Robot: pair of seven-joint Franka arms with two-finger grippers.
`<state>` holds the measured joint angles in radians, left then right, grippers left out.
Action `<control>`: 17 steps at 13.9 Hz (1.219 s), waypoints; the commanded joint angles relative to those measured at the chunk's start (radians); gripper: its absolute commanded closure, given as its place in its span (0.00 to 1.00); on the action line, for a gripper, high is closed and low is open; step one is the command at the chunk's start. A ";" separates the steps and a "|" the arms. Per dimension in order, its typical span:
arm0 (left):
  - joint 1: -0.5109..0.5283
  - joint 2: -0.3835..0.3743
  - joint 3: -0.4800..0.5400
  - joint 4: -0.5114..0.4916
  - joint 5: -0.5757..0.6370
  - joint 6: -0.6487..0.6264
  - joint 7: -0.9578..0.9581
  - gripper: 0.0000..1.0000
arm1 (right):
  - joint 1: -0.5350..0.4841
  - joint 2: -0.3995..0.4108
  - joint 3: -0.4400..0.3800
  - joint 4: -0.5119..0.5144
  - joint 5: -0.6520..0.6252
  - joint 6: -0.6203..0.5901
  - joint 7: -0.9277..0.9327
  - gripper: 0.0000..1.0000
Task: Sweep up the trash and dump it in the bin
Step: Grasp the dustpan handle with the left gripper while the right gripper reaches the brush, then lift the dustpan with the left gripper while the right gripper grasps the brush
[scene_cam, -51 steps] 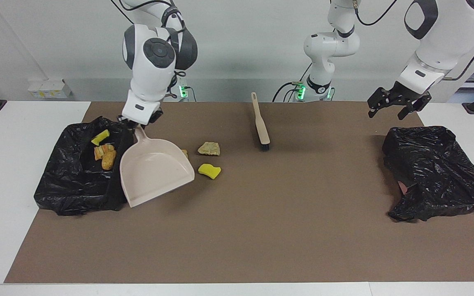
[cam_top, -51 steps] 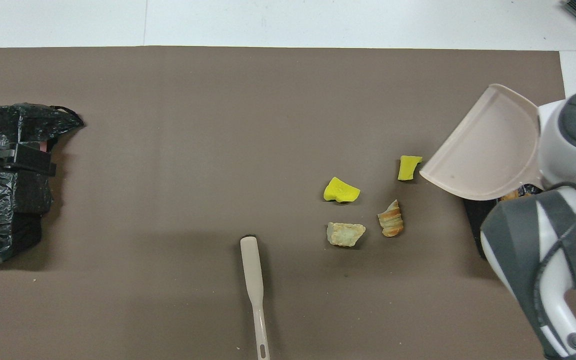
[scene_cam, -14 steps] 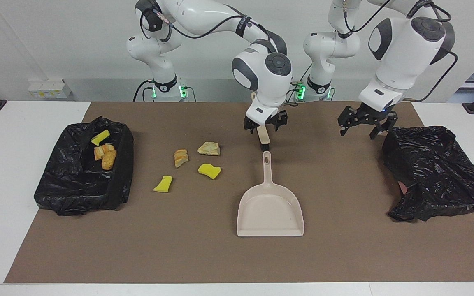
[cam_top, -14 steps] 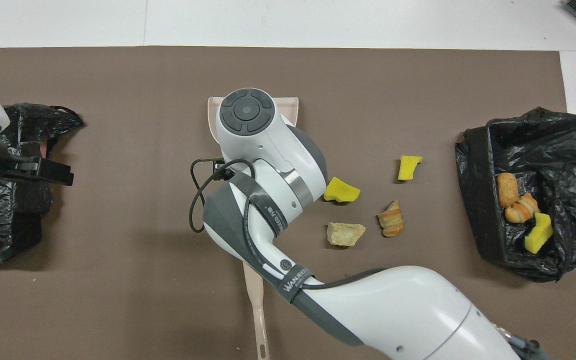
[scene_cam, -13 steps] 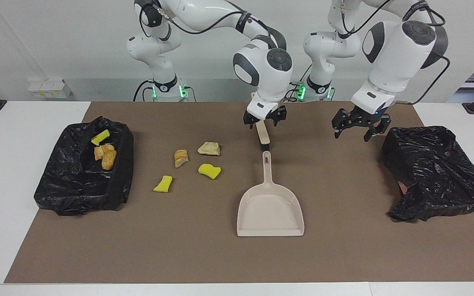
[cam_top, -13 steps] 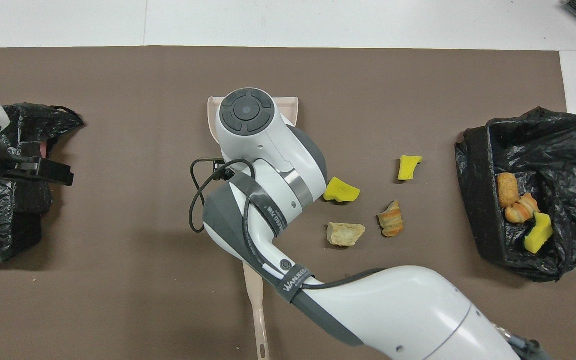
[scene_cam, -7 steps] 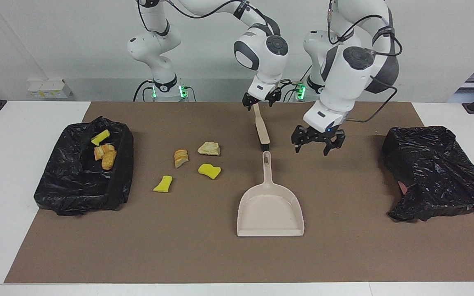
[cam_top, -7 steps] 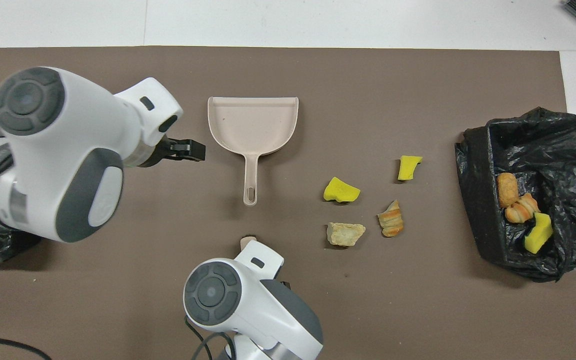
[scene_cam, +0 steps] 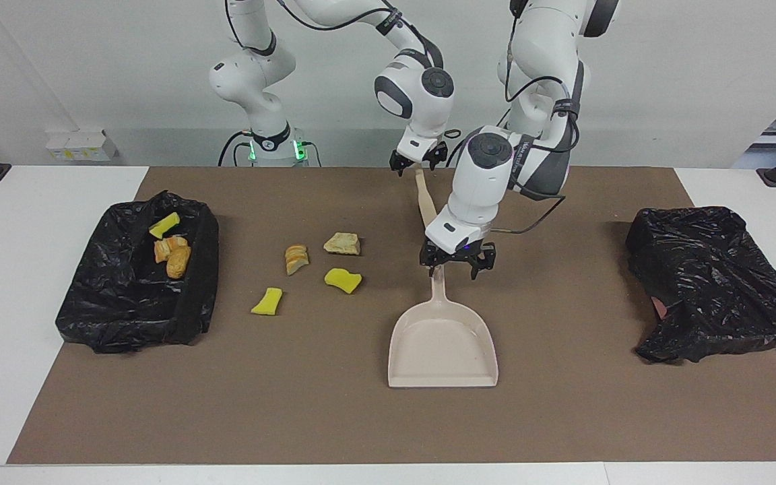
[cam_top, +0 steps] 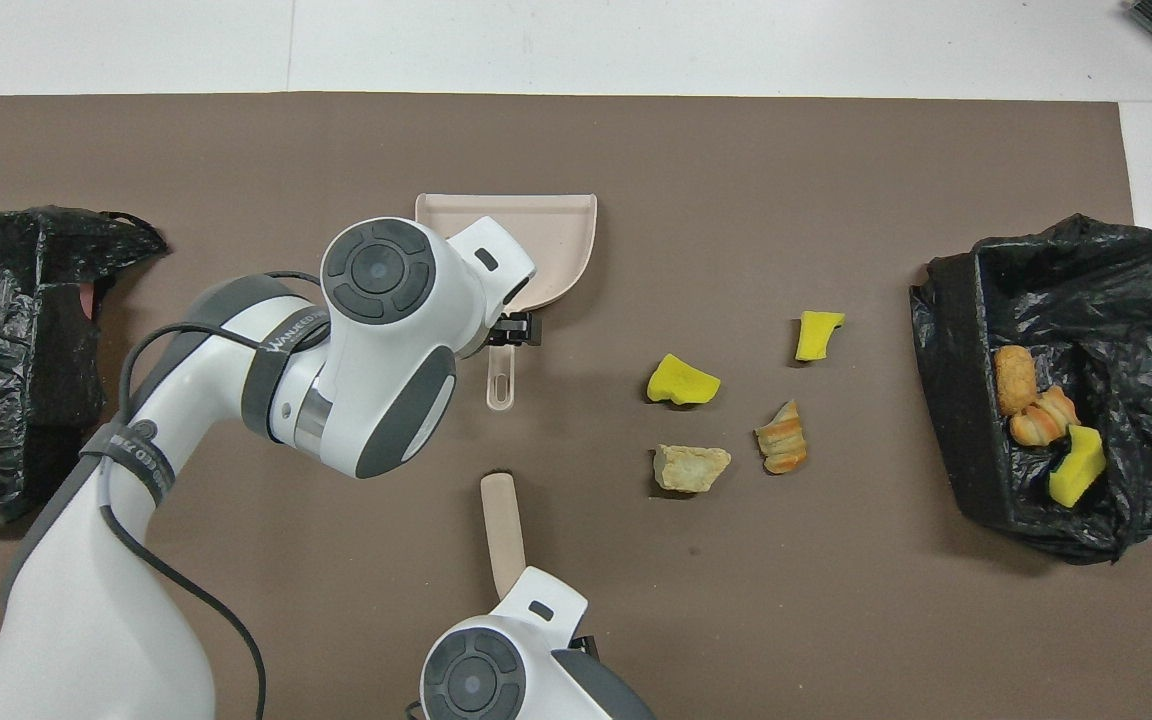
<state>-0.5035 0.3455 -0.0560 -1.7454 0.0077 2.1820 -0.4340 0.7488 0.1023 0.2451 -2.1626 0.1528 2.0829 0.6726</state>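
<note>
The left gripper (scene_cam: 457, 263) hangs spread wide over the handle of the beige dustpan (scene_cam: 443, 343) — not gripping it. The right gripper (scene_cam: 417, 160), also wide apart and empty, is over the handle end of the brush (scene_cam: 425, 199). Four scraps of trash (scene_cam: 343, 279) lie on the brown mat (scene_cam: 361, 417) between dustpan and black bin (scene_cam: 112, 316) — three more sit in that bin.

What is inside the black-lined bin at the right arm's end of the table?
In the bin lie three scraps: a yellow sponge chunk and two orange-brown bread-like lumps. Folds of the black liner could hide more.
</note>
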 commanded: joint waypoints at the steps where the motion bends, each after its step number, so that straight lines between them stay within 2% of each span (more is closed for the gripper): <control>1: -0.042 0.039 0.018 -0.006 0.031 0.053 -0.051 0.00 | -0.003 -0.036 -0.001 -0.037 0.054 0.026 0.007 0.00; 2: -0.041 0.041 0.019 -0.006 0.035 0.056 -0.058 0.00 | -0.003 -0.036 -0.001 -0.037 0.071 0.026 0.007 0.00; 3: -0.041 0.041 0.019 -0.003 0.035 0.055 -0.060 0.08 | -0.002 -0.036 -0.001 -0.037 0.079 0.028 0.005 0.00; 4: -0.041 0.041 0.021 0.000 0.035 0.053 -0.060 0.19 | -0.003 -0.036 -0.001 -0.037 0.079 0.034 0.005 0.05; 5: -0.041 0.043 0.022 0.001 0.035 0.053 -0.060 0.44 | -0.003 -0.036 -0.001 -0.037 0.082 0.036 -0.002 0.11; 6: -0.038 0.043 0.022 0.001 0.038 0.053 -0.057 0.83 | -0.006 -0.026 -0.001 -0.039 0.102 0.040 -0.008 0.12; 7: -0.036 0.043 0.021 0.001 0.049 0.053 -0.054 1.00 | -0.002 -0.023 -0.001 -0.040 0.125 0.043 -0.008 0.22; 8: -0.035 0.041 0.022 -0.002 0.049 0.050 -0.051 1.00 | -0.003 -0.021 -0.001 -0.039 0.125 0.046 -0.008 0.40; 10: -0.027 0.033 0.022 -0.003 0.051 0.032 -0.045 1.00 | -0.003 -0.019 -0.001 -0.037 0.125 0.043 -0.002 0.86; 11: -0.026 0.026 0.025 0.000 0.051 0.021 -0.040 1.00 | -0.002 -0.021 -0.003 -0.037 0.125 0.040 0.001 1.00; 15: 0.022 -0.014 0.039 0.010 0.049 -0.050 0.148 1.00 | -0.002 -0.036 -0.006 -0.037 0.108 0.031 0.004 1.00; 17: 0.057 -0.028 0.039 0.035 0.049 -0.106 0.263 1.00 | -0.011 -0.073 -0.009 -0.039 0.108 0.000 0.040 1.00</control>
<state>-0.4792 0.3491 -0.0135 -1.7279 0.0384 2.1391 -0.2567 0.7482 0.0848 0.2393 -2.1810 0.2529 2.1003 0.6793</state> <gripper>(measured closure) 0.692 0.736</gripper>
